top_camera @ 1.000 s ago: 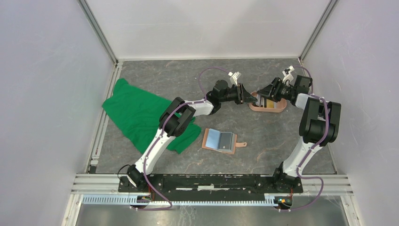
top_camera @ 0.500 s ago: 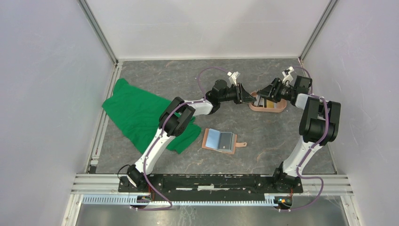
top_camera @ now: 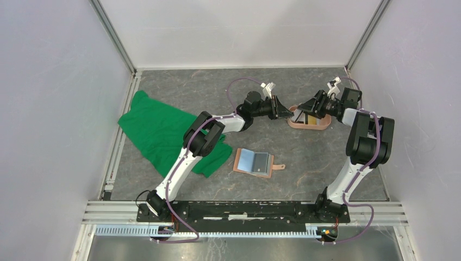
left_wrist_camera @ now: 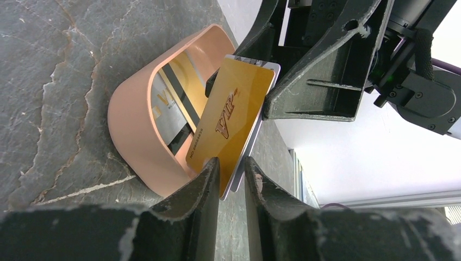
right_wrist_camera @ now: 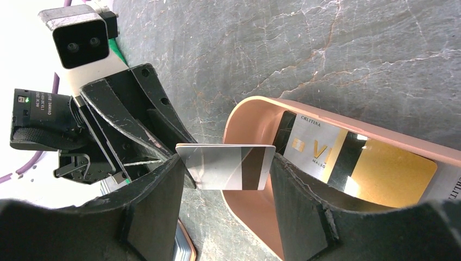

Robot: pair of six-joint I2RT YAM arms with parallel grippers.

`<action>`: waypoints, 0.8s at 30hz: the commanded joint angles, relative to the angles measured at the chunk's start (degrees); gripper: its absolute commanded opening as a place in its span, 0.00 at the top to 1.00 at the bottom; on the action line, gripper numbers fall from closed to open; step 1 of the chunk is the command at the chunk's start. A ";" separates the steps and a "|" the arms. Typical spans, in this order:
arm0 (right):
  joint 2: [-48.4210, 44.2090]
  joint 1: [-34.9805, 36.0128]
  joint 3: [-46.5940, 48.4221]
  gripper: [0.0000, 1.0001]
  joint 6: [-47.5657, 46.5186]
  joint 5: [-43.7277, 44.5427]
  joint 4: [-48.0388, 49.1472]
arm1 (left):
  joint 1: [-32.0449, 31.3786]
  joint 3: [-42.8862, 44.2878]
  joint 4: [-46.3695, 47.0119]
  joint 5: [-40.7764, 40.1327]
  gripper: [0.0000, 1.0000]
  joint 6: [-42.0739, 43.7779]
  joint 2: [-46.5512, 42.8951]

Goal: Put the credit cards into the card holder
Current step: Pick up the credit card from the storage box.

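My right gripper (top_camera: pixel 305 106) (right_wrist_camera: pixel 225 182) is shut on two stacked credit cards. They show as a silver back with a dark stripe (right_wrist_camera: pixel 228 166) in the right wrist view and as a gold VIP face (left_wrist_camera: pixel 234 114) in the left wrist view. It holds them on edge by their short ends, above the near end of the salmon-pink tray (top_camera: pixel 311 125). My left gripper (top_camera: pixel 287 110) (left_wrist_camera: pixel 231 174) has its narrow jaws around the cards' lower edge, with a gap on one side. More cards (right_wrist_camera: pixel 326 155) lie in the tray. The tan card holder (top_camera: pixel 254 162) lies open on the table, blue-grey pockets up.
A green cloth (top_camera: pixel 163 130) lies crumpled at the left, under the left arm. The pink tray wall (left_wrist_camera: pixel 136 136) is right in front of the left fingers. White enclosure walls stand on all sides.
My left gripper has sunk slightly and drawn back a little to the left, and my right gripper has stayed still, with the cards between them. The wallet and tray have not moved.
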 commanded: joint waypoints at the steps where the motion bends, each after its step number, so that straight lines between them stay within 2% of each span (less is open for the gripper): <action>1: 0.08 -0.09 0.94 0.36 0.20 -2.24 1.90 | 0.08 2.32 -1.46 -0.72 0.71 -0.62 1.28; 11: 0.17 -0.07 0.95 0.36 0.20 -2.44 1.86 | 0.08 2.60 -1.86 -0.26 0.72 -0.49 1.42; 15: 0.08 -0.04 0.96 0.40 -0.25 -2.13 1.60 | 0.08 2.61 -1.83 -0.11 0.71 -0.55 1.46; 24: -0.85 -0.64 1.74 0.45 -3.73 0.78 -1.57 | 0.16 3.03 -1.27 0.76 0.60 -1.14 1.64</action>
